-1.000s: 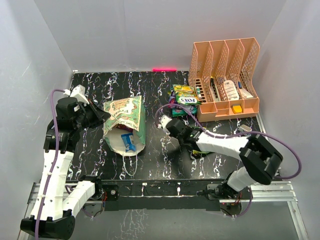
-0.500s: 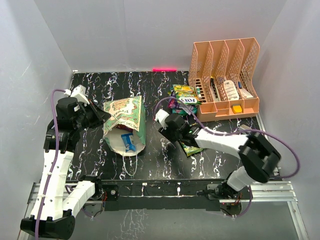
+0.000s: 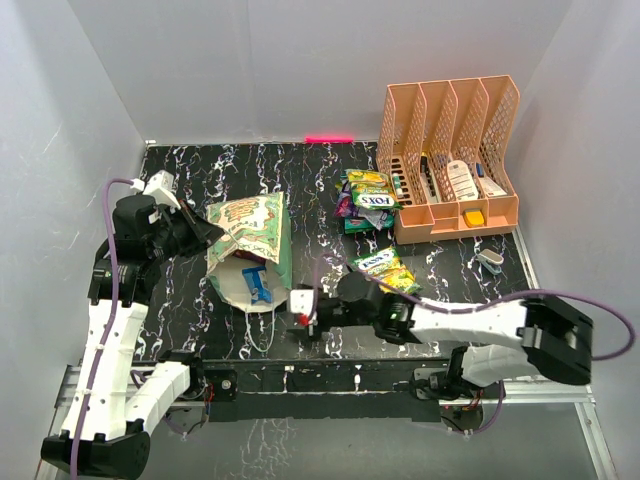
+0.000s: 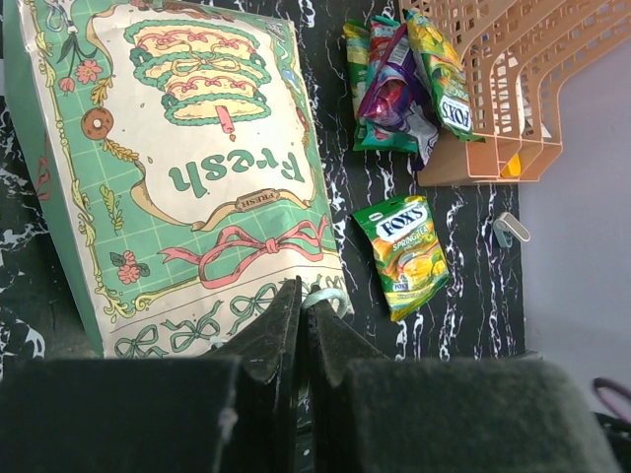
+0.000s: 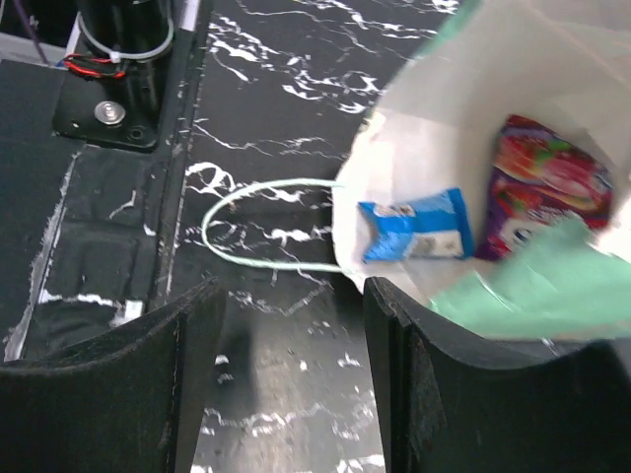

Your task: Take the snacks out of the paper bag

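The mint-green paper bag (image 3: 250, 245) lies on its side, its mouth toward the near edge. My left gripper (image 3: 207, 232) is shut on the bag's pale string handle (image 4: 325, 294) at the rim, fingertips together (image 4: 304, 296). Inside the bag lie a blue packet (image 5: 414, 225) and a pink-purple packet (image 5: 547, 192); the blue one also shows from above (image 3: 258, 284). My right gripper (image 3: 300, 316) stands open just in front of the bag's mouth, low over the table, nothing between its fingers (image 5: 294, 291). A green-yellow FOX'S packet (image 3: 385, 268) lies on the table, apart from both grippers.
A pile of snack packets (image 3: 365, 198) lies beside the peach mesh organizer (image 3: 450, 150) at the back right. A small clip-like thing (image 3: 490, 260) lies by the right edge. The bag's other handle loop (image 5: 251, 222) lies on the table ahead of my right fingers.
My right gripper opened and let go of the green-yellow packet, which now lies on the table. The right arm swung left and nearer, to the bag's mouth. The left arm held still.
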You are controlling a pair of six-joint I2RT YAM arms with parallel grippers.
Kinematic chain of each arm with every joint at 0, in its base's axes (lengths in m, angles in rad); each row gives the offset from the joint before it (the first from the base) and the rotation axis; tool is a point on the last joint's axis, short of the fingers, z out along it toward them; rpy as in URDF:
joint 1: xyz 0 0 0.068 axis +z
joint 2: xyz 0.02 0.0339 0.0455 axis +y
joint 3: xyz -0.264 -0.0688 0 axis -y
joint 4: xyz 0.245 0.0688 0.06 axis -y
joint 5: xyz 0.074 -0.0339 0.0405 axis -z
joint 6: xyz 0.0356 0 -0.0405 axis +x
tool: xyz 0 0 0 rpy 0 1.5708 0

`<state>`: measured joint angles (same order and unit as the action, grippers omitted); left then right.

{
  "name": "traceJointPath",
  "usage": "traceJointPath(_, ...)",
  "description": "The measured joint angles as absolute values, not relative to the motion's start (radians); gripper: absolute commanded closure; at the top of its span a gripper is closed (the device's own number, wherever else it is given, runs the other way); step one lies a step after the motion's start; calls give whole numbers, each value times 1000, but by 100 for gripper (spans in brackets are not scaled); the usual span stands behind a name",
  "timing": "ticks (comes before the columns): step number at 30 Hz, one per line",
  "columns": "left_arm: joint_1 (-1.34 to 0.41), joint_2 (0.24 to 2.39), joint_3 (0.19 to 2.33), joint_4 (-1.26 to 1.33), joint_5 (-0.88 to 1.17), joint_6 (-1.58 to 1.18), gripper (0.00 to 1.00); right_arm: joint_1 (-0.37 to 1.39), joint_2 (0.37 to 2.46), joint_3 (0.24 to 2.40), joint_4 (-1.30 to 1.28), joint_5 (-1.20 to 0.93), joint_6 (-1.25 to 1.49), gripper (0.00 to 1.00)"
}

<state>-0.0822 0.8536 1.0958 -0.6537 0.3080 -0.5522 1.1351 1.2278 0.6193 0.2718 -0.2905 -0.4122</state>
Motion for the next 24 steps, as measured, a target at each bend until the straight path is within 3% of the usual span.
traceJointPath(12, -82, 854, 1093, -636, 364, -558, 100, 1290, 1748, 928, 443, -3, -571, 37)
traceJointPath(20, -82, 854, 1093, -636, 379, -558, 100, 1289, 1972, 1073, 434, 212, -681, 36)
traceJointPath(24, -82, 854, 1093, -637, 379, -557, 100, 1289, 2040, 1113, 413, 294, -703, 41)
